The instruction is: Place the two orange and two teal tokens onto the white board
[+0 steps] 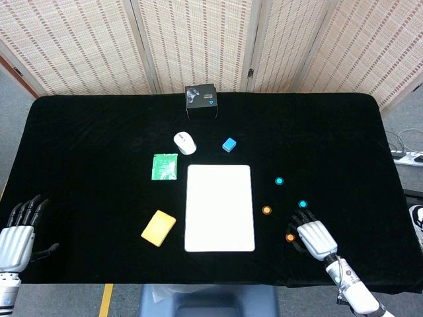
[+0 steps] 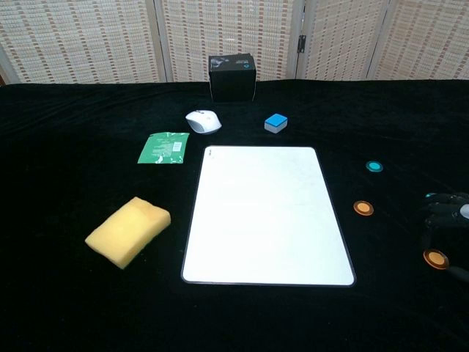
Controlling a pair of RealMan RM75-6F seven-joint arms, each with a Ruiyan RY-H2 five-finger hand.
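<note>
The white board (image 1: 219, 208) (image 2: 267, 213) lies flat at the table's centre with nothing on it. To its right on the black cloth are one orange token (image 1: 267, 210) (image 2: 363, 207) near the board and one teal token (image 1: 279, 180) (image 2: 374, 166) further back. My right hand (image 1: 315, 238) (image 2: 448, 215) rests palm down at the near right, fingers spread, holding nothing. The second orange token (image 1: 290, 237) (image 2: 435, 258) lies just by its thumb side. The second teal token (image 1: 303, 204) sits just beyond its fingertips. My left hand (image 1: 16, 236) hovers open at the near left edge, far from the tokens.
A yellow sponge (image 1: 158, 228) lies left of the board, with a green packet (image 1: 164, 166) behind it. A white mouse (image 1: 185, 142), a small blue block (image 1: 229, 144) and a black box (image 1: 201, 102) stand behind the board. Folding screens close off the back.
</note>
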